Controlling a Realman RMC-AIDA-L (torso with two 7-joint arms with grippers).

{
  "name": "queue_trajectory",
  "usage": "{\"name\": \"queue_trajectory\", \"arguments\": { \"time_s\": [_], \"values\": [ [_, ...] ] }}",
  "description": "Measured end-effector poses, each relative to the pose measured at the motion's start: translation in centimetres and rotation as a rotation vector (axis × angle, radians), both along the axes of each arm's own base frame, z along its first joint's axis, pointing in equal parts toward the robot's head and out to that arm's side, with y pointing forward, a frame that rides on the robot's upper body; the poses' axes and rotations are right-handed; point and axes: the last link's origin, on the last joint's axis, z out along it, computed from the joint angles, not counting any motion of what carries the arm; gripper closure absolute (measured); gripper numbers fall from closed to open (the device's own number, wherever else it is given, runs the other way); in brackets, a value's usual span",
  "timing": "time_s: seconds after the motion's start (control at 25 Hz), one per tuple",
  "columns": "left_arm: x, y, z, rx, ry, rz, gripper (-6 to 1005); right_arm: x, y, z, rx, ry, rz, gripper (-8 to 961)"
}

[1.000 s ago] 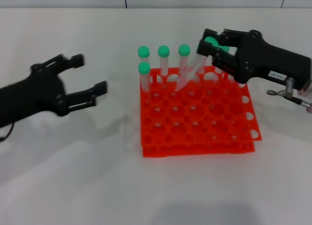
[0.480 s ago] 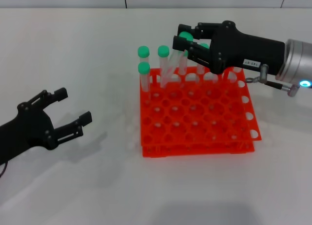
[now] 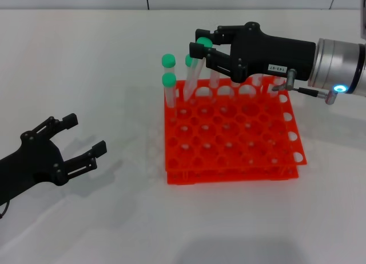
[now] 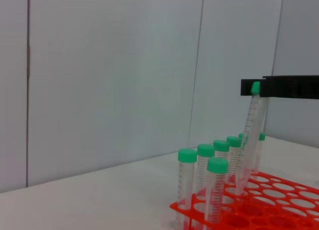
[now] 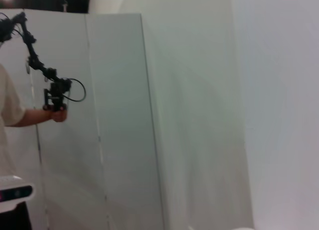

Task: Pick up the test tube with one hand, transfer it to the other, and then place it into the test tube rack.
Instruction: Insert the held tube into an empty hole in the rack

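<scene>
We are gripping the test tube [image 3: 194, 70] (tilted) in our right pincer [image 3: 201, 48] over the test tube rack's [image 3: 229, 132] far-left holes; our left pincer [image 3: 71, 141] is hovering open, far left.

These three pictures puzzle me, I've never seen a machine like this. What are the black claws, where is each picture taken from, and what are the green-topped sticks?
The claws are the grippers of a two-armed robot. The wide picture comes from a camera on its head, looking down at a white table. The other two come from cameras on its wrists; the right wrist one shows only the room.

On the table sits a bright orange-red plastic rack with a grid of round holes. Slim clear plastic tubes with green caps stand in its far rows.

The right gripper, black with a small white label, is over the rack's far side, shut on one such test tube, which hangs tilted. The left gripper is open, holding nothing, off to the rack's left.
</scene>
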Motion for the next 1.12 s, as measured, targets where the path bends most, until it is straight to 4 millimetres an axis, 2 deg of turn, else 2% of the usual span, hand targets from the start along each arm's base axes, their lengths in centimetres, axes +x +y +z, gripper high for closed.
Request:
{"name": "queue_trajectory", "arguments": {
  "time_s": [0.64, 1.12],
  "values": [
    [0.0, 0.5, 0.1, 0.007, -0.02, 0.014, 110, 1.6, 0.3, -0.4, 0.058, -0.062, -0.035, 697],
    [-0.1, 0.6, -0.1, 0.001, -0.015, 0.021, 110, 1.5, 0.4, -1.0, 0.05, -0.109, -0.024, 697]
  ]
}}
